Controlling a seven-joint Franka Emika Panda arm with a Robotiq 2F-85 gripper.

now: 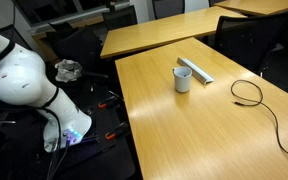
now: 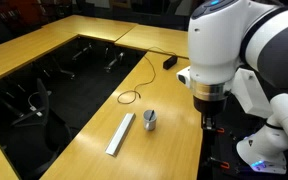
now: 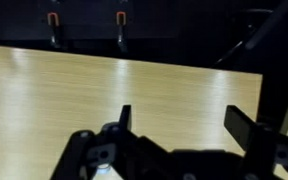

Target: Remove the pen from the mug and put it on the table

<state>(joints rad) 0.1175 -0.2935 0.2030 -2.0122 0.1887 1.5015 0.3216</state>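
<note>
The small white mug stands upright on the large wooden table; it also shows in an exterior view. A short dark pen pokes just above its rim; it is too small to make out clearly. My gripper hangs off the big white arm near the table's edge, well to the side of the mug. In the wrist view the gripper is open and empty over bare wood. The mug is mostly out of the wrist view.
A long white flat bar lies next to the mug, seen also in an exterior view. A looped black cable trails across the table. Smaller wooden desks stand behind. Clamps and gear are on the dark stand beside the table.
</note>
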